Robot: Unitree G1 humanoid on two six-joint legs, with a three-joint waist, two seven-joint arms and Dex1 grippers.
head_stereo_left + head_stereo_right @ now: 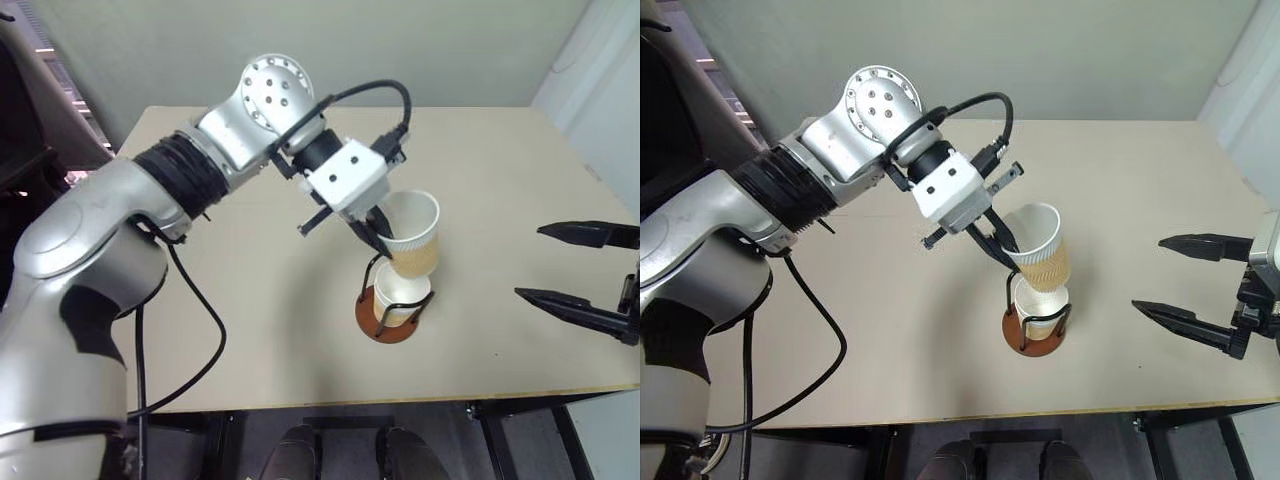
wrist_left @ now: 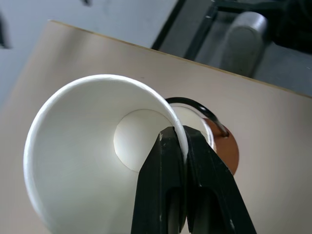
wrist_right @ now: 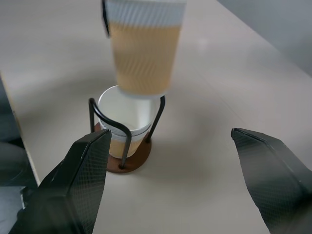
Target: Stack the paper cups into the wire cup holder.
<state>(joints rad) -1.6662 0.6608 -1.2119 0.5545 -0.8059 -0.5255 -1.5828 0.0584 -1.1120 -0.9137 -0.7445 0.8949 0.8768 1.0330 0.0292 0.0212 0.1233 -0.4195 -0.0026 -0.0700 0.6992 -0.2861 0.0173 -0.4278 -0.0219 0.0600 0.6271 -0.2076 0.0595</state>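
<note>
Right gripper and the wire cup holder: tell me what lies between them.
Nothing but bare table. In the right eye view the open right gripper hangs apart from the wire cup holder, with plain tabletop across the gap; the right wrist view shows the same.

Over the wire cup holder (image 1: 390,318) the way down is taken: a paper cup (image 1: 412,236) hangs tilted just above it, pinched at the rim by the left end effector (image 1: 378,233), and the left arm (image 1: 180,180) spans the surface's (image 1: 250,300) left half behind it. A second cup (image 3: 124,122) already sits inside the wire loops. The right end effector (image 1: 1195,285), fingers spread wide, hovers at the right edge, with bare surface between it and the holder.
</note>
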